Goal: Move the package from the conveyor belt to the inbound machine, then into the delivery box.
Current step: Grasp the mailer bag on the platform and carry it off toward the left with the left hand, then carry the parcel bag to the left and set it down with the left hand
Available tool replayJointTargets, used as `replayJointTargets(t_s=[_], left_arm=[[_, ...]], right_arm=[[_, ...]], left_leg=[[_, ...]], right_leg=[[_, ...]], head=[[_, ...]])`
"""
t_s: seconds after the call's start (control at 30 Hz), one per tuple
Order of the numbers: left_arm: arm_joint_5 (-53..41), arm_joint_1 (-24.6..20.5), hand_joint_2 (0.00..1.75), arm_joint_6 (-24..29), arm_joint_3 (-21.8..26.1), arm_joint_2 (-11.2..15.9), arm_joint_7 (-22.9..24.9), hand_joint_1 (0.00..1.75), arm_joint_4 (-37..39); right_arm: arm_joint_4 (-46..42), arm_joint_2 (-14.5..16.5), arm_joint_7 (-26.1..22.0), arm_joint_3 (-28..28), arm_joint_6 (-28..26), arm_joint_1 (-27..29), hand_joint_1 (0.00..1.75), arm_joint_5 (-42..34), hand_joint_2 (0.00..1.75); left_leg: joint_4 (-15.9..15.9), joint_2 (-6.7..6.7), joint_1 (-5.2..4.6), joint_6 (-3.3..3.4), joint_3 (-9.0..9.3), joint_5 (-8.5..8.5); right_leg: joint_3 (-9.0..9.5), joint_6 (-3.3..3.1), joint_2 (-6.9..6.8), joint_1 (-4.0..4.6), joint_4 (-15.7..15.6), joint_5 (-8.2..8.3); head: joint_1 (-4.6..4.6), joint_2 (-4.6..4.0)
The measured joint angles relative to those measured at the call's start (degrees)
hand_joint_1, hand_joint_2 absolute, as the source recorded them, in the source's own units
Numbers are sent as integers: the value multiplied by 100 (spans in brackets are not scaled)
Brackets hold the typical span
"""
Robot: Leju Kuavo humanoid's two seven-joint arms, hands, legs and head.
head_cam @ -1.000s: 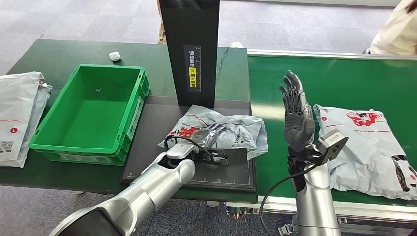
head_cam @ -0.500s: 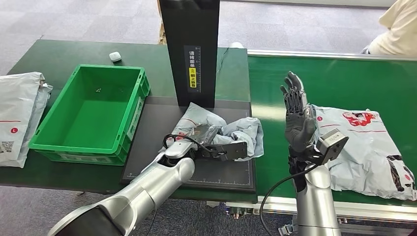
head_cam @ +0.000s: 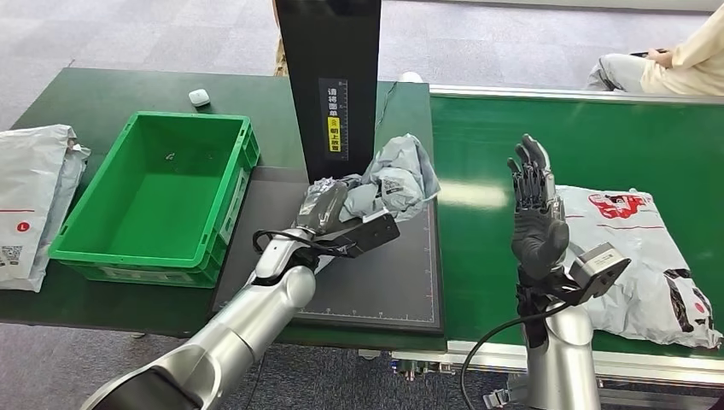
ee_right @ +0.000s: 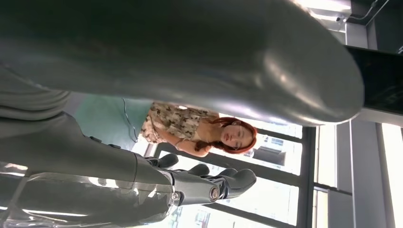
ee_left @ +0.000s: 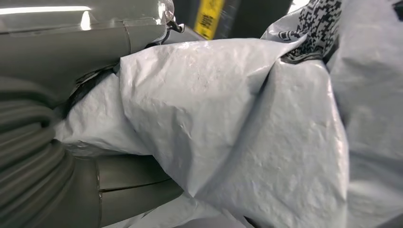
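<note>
My left hand (head_cam: 329,207) grips a crumpled grey package (head_cam: 394,178) and holds it lifted above the black inbound machine plate (head_cam: 388,282), in front of the machine's black tower (head_cam: 329,85). In the left wrist view the grey package (ee_left: 247,123) bulges out of my left hand (ee_left: 62,114). My right hand (head_cam: 534,205) stands upright over the green conveyor belt (head_cam: 555,128), fingers apart, holding nothing. A second grey package (head_cam: 649,256) with red print lies on the belt just right of that hand. The green delivery box (head_cam: 162,196) sits to the left, with nothing in it.
More grey packages (head_cam: 30,196) lie stacked at the table's left edge. A small white object (head_cam: 199,97) sits behind the box. A person (head_cam: 674,64) sits at the far right beyond the belt, and a person (ee_right: 199,130) appears in the right wrist view.
My left hand has closed on the package and raised it off the plate toward the tower. My right hand has shifted slightly right. The person at the far right has moved.
</note>
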Motion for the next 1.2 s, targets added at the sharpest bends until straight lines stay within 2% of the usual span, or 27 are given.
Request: replayJointTargets(t_s=[0.17, 0.3, 0.4, 0.53, 0.7, 0.8, 0.93, 1.2], left_arm=[[-41, 92, 175, 42, 210, 83, -41, 175, -224], [-195, 279, 175, 476, 395, 157, -359, 175, -574], [-621, 572, 175, 708, 548, 351, -625, 175, -1509], [-1225, 880, 175, 661, 724, 681, -630, 175, -2962], [-1361, 1052, 175, 588, 892, 933, -583, 175, -3983], [-1384, 1115, 175, 605, 928, 1000, -563, 175, -4252], [-1599, 1093, 175, 579, 1086, 1129, -233, 175, -4479], [-1590, 762, 175, 701, 1955, 1540, 117, 175, -4643]], right_arm=[[-50, -7, 1, -22, -1, 29, 0, -2, 0], [-87, -20, 0, -36, -15, 64, 0, -10, 0], [-123, -69, -2, -77, -39, 122, 0, -54, 0], [-207, -159, -9, -160, -98, 237, 0, -102, 0], [-314, -234, -13, -238, -112, 341, 0, -122, 0], [-339, -247, -13, -250, -107, 363, 0, -127, 0], [-416, -256, -15, -283, -130, 425, 0, -143, 0], [-510, -318, -9, -343, -130, 489, 0, -154, 0]], left_leg=[[0, 0, 0, 0, -3, 0], [1, 1, -1, 0, -6, 0], [0, 2, -1, 0, -12, 0], [-1, 1, 1, 0, -18, -1], [-2, 1, 1, 0, -18, 0], [-1, 1, 0, 0, -18, 0], [0, 3, 0, 0, -18, 0], [-1, 5, 5, -1, -17, 1]], right_leg=[[-2, 0, 0, -1, 0, 0], [-5, 0, 1, -2, 0, 0], [-13, 0, 2, -1, 0, 0], [-19, -1, 1, 1, 0, -2], [-18, 0, 1, 1, 0, -2], [-17, 1, 0, 0, 0, -1], [-17, 1, 2, 0, 0, 0], [-19, 0, 5, 5, 2, 0]], head=[[0, 0], [1, 0], [0, 0], [0, 0], [1, 0], [1, 0], [1, 0], [-1, 0]])
